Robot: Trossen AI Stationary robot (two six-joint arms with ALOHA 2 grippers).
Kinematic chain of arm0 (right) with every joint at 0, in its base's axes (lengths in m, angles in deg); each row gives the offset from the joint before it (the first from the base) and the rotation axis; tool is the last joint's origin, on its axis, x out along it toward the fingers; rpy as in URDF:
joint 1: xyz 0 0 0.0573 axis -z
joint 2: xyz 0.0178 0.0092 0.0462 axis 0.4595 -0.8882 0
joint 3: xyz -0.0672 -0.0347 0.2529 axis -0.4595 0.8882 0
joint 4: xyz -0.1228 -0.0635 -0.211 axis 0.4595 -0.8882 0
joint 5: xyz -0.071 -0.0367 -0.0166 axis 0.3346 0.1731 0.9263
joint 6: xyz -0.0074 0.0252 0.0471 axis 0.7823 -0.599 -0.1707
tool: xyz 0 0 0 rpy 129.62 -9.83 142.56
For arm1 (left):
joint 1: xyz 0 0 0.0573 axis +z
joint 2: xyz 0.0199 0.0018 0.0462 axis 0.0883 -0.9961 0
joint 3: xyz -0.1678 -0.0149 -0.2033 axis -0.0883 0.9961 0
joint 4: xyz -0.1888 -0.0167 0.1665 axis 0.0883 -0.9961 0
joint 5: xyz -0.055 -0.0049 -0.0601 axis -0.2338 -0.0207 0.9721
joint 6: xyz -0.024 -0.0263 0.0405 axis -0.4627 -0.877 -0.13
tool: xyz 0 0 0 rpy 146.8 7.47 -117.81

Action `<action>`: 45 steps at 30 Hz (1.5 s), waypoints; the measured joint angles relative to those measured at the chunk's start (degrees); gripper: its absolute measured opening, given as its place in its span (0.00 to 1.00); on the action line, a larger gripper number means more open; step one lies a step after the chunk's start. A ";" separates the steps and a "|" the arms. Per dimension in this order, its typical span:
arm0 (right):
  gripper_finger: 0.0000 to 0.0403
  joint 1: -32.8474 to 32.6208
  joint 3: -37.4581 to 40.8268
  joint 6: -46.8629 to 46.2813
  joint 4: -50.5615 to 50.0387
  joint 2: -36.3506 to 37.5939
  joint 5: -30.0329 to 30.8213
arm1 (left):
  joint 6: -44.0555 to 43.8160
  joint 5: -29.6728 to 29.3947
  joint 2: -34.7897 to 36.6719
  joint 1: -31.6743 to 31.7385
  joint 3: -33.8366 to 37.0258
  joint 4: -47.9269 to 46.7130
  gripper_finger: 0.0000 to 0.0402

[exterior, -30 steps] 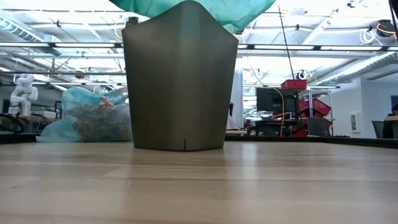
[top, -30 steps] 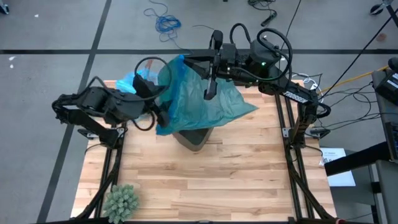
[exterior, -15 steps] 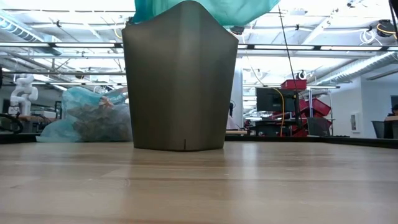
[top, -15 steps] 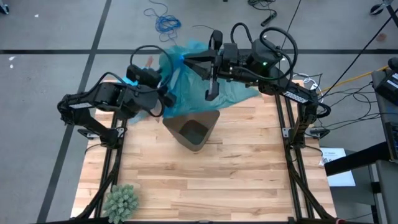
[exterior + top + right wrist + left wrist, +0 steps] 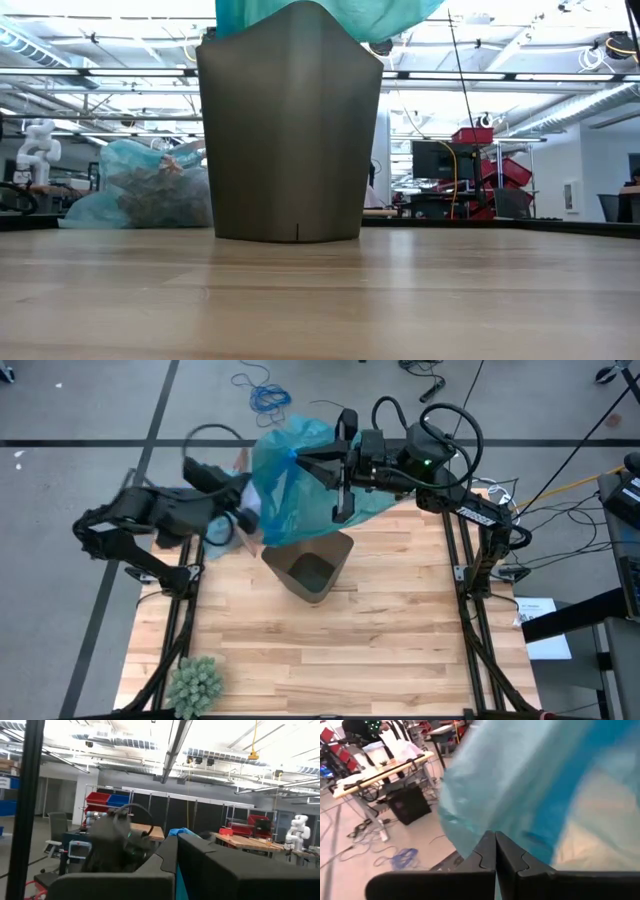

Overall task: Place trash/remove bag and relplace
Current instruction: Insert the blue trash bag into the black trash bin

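A dark grey bin (image 5: 312, 570) (image 5: 290, 125) stands upright in the middle of the table, its mouth bare. Above its far side hangs a teal-green plastic bag (image 5: 295, 475) (image 5: 320, 15). My right gripper (image 5: 303, 456) is shut on the bag's top. My left gripper (image 5: 247, 523) (image 5: 495, 842) is shut at the bag's lower left edge. The light blue bag (image 5: 150, 185), with brown trash (image 5: 165, 190) showing through it, sits on the table's far left part. My left gripper pinches the teal-green bag's thin film at its lower left edge (image 5: 479, 832) between its two fingertips, coming nearly level from the table's left side. The film rises slack beyond the fingers, clear of the table. My right gripper pinches a bunched bit of the teal-green bag's top (image 5: 176, 833) between its two fingers, coming about level from the table's right side. The bag hangs below the fingers, and its lower end (image 5: 275, 540) reaches the bin's far rim.
A green spiky ball (image 5: 195, 682) lies at the table's near left corner. The near half of the wooden table (image 5: 330, 650) shows bare boards. Cables (image 5: 268, 398) lie on the floor beyond the far edge.
My left gripper has gone toward the table's far left and risen a little. The teal-green bag, which lay draped over the bin, has been drawn off it and gathered up toward the far side, so the bin's mouth now shows. The right gripper has kept still.
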 joint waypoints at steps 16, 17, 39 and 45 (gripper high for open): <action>0.00 1.99 0.02 -9.42 -4.76 0.23 -5.83 | 1.18 26.90 6.22 -2.96 0.00 11.60 0.03; 0.00 1.99 0.02 -9.39 -4.76 0.08 -5.80 | 1.18 28.77 5.68 -2.97 -0.01 12.09 0.06; 0.00 2.75 0.02 -7.92 -4.30 -0.04 -5.60 | 0.96 21.05 -2.30 -2.93 -0.02 16.22 0.66; 0.00 2.75 0.02 -7.89 -3.78 -0.04 -5.86 | -6.20 15.03 -2.38 -0.63 -0.02 9.63 0.52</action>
